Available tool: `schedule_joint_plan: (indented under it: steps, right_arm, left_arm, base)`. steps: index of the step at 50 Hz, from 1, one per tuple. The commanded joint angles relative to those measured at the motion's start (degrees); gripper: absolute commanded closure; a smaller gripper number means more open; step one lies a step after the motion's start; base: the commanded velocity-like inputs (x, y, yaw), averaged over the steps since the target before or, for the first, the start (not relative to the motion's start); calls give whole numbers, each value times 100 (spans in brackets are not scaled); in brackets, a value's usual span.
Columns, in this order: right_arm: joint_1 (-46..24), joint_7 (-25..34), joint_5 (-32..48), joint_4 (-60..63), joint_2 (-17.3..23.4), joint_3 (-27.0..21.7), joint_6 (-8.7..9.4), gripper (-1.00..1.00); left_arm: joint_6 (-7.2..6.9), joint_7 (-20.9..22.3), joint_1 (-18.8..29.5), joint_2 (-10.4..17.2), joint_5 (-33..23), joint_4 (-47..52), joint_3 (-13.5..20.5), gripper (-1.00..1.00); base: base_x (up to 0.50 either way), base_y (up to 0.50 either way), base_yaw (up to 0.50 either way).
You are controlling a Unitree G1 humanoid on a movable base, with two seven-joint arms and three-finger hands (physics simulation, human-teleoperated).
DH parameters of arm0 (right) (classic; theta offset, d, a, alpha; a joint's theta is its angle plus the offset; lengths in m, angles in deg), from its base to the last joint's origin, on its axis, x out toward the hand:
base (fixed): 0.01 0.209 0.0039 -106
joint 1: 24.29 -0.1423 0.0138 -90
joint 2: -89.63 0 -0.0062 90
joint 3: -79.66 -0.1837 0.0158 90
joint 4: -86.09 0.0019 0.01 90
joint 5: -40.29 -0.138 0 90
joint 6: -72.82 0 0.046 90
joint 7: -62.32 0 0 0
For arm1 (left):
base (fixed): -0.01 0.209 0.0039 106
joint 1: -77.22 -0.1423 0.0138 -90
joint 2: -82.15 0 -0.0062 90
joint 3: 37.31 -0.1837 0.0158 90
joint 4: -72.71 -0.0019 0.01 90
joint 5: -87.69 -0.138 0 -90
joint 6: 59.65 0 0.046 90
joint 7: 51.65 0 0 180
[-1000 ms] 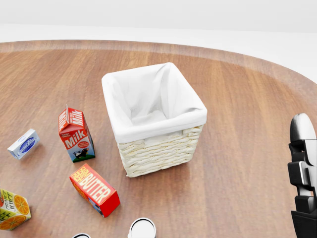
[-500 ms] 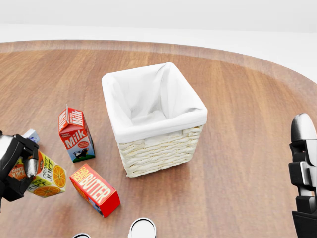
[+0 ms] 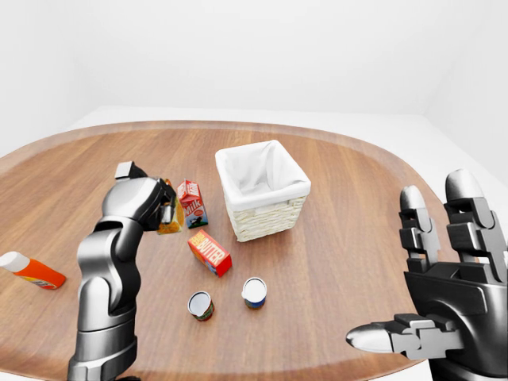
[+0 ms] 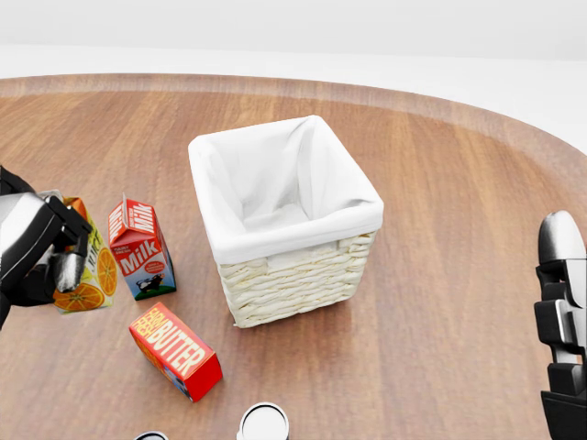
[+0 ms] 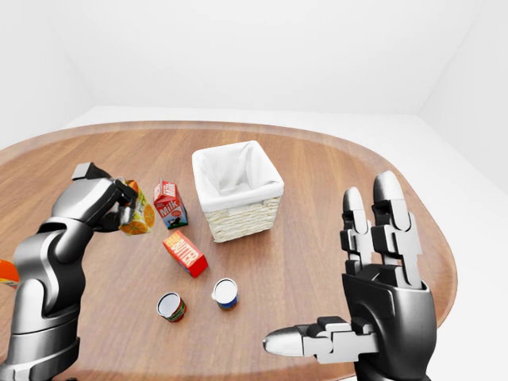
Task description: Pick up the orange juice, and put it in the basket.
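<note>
The robot's grey and black left hand [image 5: 101, 203] is clamped on the yellow orange juice carton printed with orange slices [image 4: 89, 272], its fingers [image 4: 66, 240] wrapped around the carton's left side as seen in the head view, the carton lifted clear of the round wooden table [image 3: 341, 206]. Just to the right of the carton in that view stands a red and white milk carton [image 4: 140, 247], upright, and below it lies a red butter box with yellow lettering [image 4: 174, 351]. To their right sits the square woven wicker basket with a white cloth lining [image 4: 284, 216], well apart from the held carton. Two small round cans [image 3: 201, 305] [image 3: 254, 292] rest lower on the table in the left-eye view. At far right, the right hand [image 5: 373, 286] hangs with fingers spread apart, holding nothing.
</note>
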Motion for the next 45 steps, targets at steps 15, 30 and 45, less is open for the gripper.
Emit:
schedule_joint_plan:
  steps: [15,30,45]
  right_arm:
    - [20,43,-45,0,-31,-39,0,-100]
    - [29,56,-60,0,-35,-45,0,-100]
    - [45,130,-108,0,-92,-98,0,-100]
  left_arm:
    - [0,675,1803,-131,-862,1037,-369,100]
    - [0,675,2761,-656,-985,208,-832,100]
    - [0,80,3693,-1098,-24,-1452,-1054,100]
  base:
    - [0,0,0]
    - [0,0,0]
    - [0,0,0]
